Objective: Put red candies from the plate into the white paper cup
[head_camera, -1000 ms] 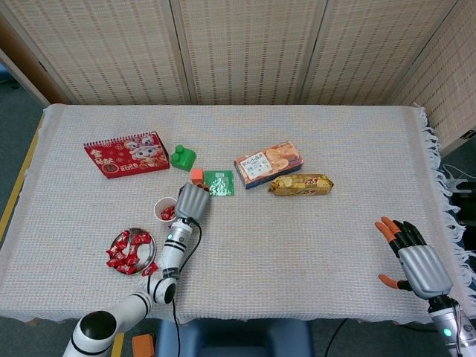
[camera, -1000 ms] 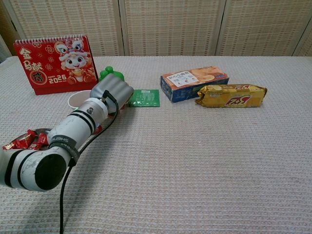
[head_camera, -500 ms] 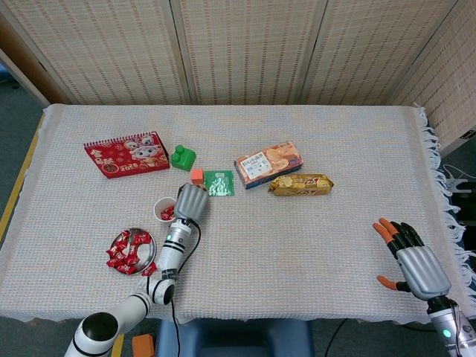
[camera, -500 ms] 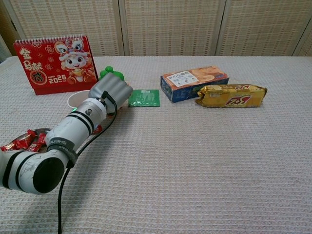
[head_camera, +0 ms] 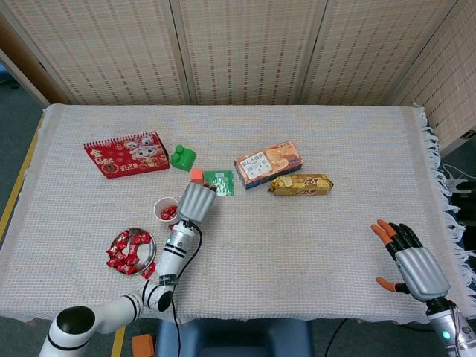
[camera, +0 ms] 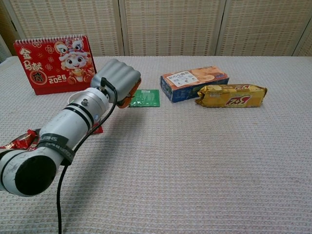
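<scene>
The white paper cup [head_camera: 163,207] stands left of centre with red candies inside. In front of it on the left, the metal plate [head_camera: 149,239] holds several red candies [head_camera: 126,253]; in the chest view they [camera: 19,141] show at the left edge. My left hand [head_camera: 197,201] hovers just right of the cup, raised, seen from the back. In the chest view this hand [camera: 117,80] has its fingers curled under, and I see nothing in them. My right hand [head_camera: 413,260] hovers at the front right edge with fingers spread and empty.
A red calendar [head_camera: 126,155] stands at the back left. A green toy [head_camera: 183,157], an orange block [head_camera: 197,175] and a green packet [head_camera: 219,183] lie behind the left hand. A biscuit box [head_camera: 268,163] and a yellow snack pack [head_camera: 300,184] lie mid-table.
My left hand has lifted and shifted right, away from the cup's mouth. The right hand has drifted slightly toward the front edge.
</scene>
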You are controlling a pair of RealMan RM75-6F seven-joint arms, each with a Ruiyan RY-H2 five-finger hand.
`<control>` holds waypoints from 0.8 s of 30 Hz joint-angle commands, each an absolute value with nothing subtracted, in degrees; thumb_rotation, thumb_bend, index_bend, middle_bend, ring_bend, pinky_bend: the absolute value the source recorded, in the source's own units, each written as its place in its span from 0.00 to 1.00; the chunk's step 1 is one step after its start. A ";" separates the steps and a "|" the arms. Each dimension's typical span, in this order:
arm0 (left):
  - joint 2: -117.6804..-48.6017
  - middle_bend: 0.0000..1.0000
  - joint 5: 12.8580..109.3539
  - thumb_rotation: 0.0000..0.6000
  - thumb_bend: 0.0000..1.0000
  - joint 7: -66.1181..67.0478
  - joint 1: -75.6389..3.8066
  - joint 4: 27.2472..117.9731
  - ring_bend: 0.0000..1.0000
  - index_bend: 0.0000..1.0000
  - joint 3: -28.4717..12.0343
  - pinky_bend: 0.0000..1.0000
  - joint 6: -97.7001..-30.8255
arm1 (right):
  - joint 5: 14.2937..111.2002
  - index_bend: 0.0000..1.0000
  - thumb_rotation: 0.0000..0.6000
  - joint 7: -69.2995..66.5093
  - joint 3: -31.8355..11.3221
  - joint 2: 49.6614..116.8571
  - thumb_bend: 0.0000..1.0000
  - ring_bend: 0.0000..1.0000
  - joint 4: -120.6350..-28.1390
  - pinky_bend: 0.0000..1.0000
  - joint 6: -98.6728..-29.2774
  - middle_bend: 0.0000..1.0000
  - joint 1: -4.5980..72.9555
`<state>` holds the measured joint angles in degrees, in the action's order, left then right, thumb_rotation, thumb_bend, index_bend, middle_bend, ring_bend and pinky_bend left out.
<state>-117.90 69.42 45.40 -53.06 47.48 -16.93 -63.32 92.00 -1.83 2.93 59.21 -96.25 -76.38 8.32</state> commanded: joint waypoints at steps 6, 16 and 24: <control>-98.61 0.57 65.23 1.00 0.41 52.32 -43.59 75.23 0.89 0.55 -15.47 1.00 -68.17 | 92.79 0.00 1.00 -1.82 3.16 59.19 0.06 0.00 -96.39 0.05 -76.93 0.00 8.16; -93.12 0.55 61.60 1.00 0.41 51.16 -40.37 81.19 0.89 0.52 -12.75 1.00 -67.23 | 93.10 0.00 1.00 -1.07 3.31 59.45 0.06 0.00 -96.69 0.05 -77.09 0.00 8.07; -93.97 0.55 63.81 1.00 0.41 50.97 -40.78 81.87 0.89 0.51 -10.53 1.00 -67.65 | 93.16 0.00 1.00 -0.84 3.36 59.45 0.06 0.00 -96.70 0.05 -77.30 0.00 7.93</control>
<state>-93.79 63.50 51.07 -40.65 81.67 -10.71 -67.45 93.16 -0.84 3.36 59.45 -96.69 -77.30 7.93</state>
